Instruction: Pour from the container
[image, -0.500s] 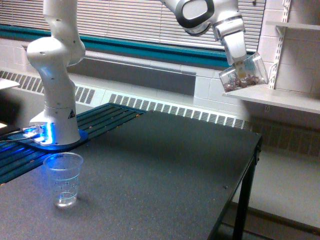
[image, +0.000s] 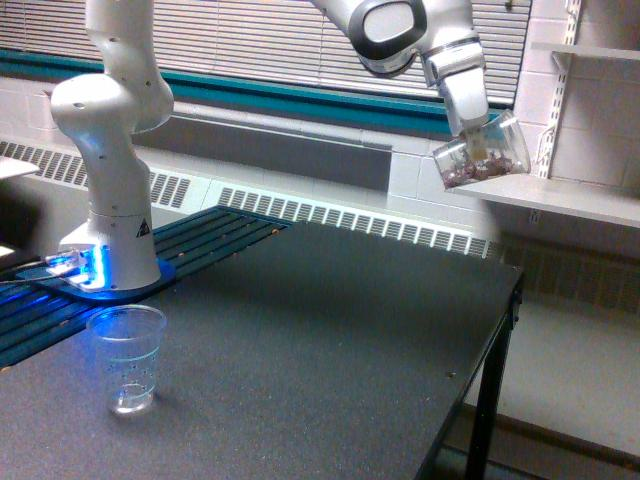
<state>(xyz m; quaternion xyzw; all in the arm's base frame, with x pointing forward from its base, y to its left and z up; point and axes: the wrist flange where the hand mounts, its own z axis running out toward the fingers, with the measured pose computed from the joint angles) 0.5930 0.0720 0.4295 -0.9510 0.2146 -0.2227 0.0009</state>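
container (image: 483, 152): clear shiny plastic | arm (image: 110, 150): smooth glossy white shell | table (image: 330, 340): matt dark, kinda speckled | measuring cup (image: 126, 358): clear plastic

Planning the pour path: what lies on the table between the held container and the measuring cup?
Nothing: in the exterior view the dark table is bare between the measuring cup and the tilted container, which the gripper holds high near the far right.
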